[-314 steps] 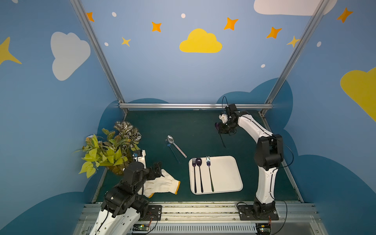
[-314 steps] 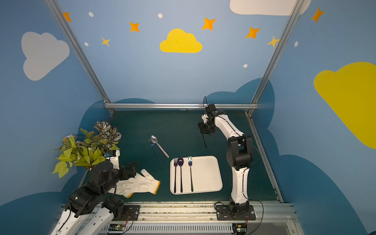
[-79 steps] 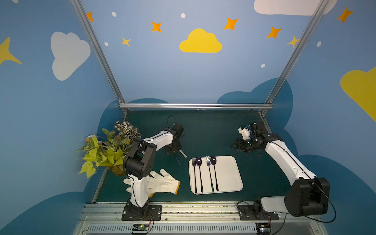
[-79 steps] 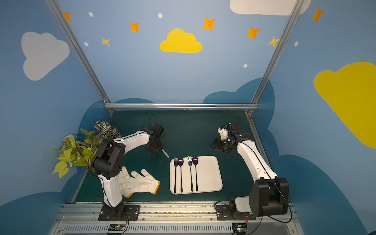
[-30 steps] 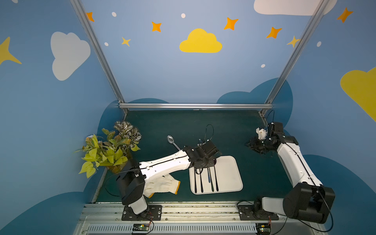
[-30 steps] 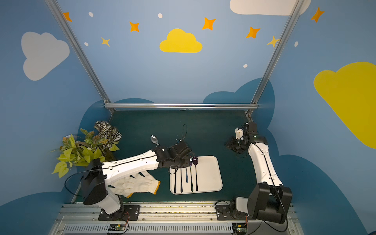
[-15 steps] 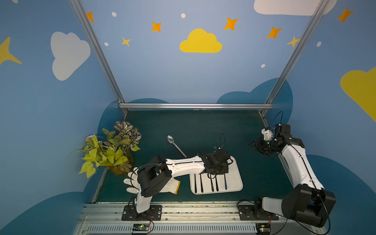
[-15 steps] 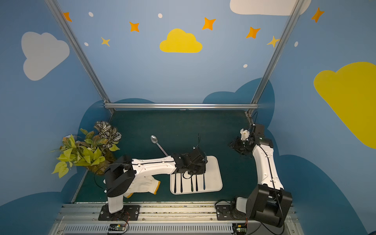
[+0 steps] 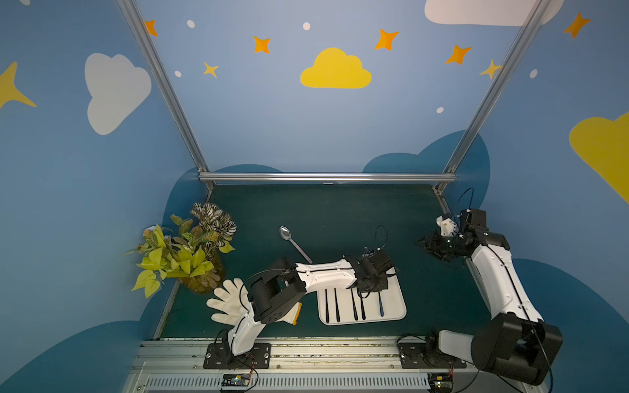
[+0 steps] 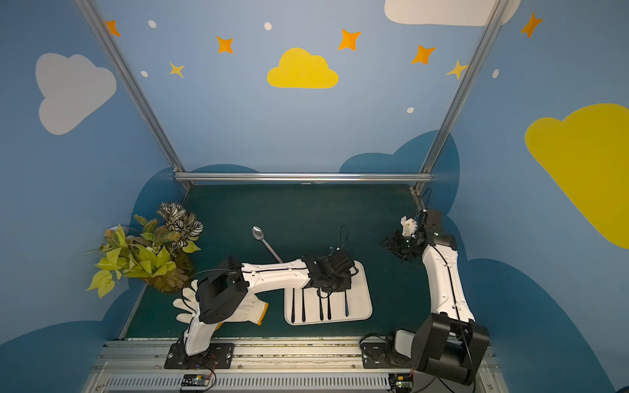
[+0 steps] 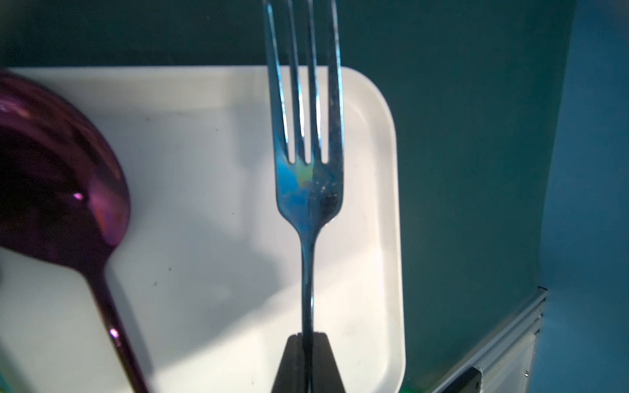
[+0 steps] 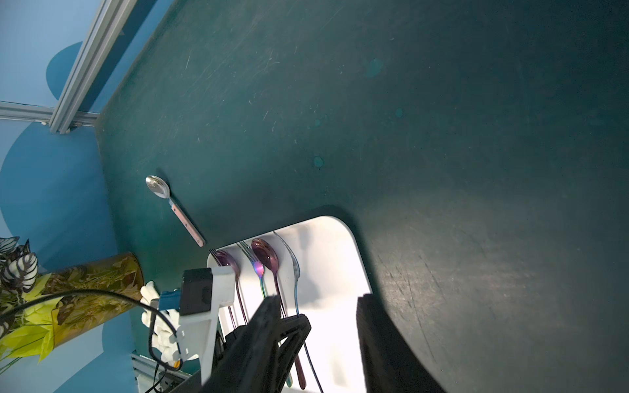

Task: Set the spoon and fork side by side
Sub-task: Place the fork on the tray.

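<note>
A potted plant point(image 9: 183, 251) with yellow-green and striped leaves stands at the left edge of the dark green worktop point(image 9: 340, 211). A white glove point(image 9: 226, 304) lies flat near it at the front, partly under the left arm point(image 9: 323, 274).

Further in, a silver spoon point(image 9: 292, 243) with a pale pink handle lies at a slant on the worktop, just beyond the far left corner of a white tray point(image 9: 394, 306).

The left arm stretches across the front of the worktop to that tray. The left jaws are closed on the handle of a bluish fork point(image 11: 308, 190), seen close in the left wrist view. The fork is over the right part of the tray, its tines pointing past the far rim. Whether it touches the tray cannot be told.

Just to its left a purple spoon point(image 11: 61, 177) lies in the tray, its handle running the same way as the fork's. The other cutlery point(image 12: 253, 263) is lined up beyond that spoon. In both top views the arm hides the heads, and only the dark handles show.

At the right edge of the worktop, well apart from the tray, the right arm point(image 9: 493, 268) bends inward. The right jaws stand parted above the worktop.
</note>
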Robot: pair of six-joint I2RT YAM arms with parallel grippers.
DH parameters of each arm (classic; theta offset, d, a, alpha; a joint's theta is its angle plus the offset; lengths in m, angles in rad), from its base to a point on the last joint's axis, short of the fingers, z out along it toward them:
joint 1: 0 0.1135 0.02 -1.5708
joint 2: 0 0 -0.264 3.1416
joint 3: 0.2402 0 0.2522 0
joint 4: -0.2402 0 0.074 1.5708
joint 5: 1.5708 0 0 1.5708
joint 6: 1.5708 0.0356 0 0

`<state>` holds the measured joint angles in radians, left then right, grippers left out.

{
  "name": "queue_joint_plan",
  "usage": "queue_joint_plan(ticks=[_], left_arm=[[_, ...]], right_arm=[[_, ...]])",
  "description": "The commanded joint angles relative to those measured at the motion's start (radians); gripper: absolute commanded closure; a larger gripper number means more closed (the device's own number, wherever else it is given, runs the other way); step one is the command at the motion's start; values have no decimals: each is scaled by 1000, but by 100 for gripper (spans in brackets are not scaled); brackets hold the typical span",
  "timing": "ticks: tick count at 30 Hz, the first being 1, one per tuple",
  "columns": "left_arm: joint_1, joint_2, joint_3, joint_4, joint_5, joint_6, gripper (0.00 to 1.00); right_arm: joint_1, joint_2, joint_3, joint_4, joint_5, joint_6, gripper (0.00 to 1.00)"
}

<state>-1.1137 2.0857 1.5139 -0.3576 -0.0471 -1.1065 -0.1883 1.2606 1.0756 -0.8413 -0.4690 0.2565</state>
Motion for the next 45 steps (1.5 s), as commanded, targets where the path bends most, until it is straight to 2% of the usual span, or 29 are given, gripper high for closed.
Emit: queue_joint_plan(ticks=[1, 13, 31, 45], left_arm=[[-1, 18, 43, -88, -56, -21, 98], [-1, 84, 118, -167, -43, -42, 97], [0, 136, 167, -189, -25, -48, 94], [-1, 138, 171, -192, -22, -45, 73]], right_arm=[[-4, -14, -5, -18, -21, -10, 58], [-5, -5, -6, -16, -22, -10, 59], [-5, -4, -11, -16, -18, -12, 59], [-5, -2, -11, -16, -20, -11, 58]])
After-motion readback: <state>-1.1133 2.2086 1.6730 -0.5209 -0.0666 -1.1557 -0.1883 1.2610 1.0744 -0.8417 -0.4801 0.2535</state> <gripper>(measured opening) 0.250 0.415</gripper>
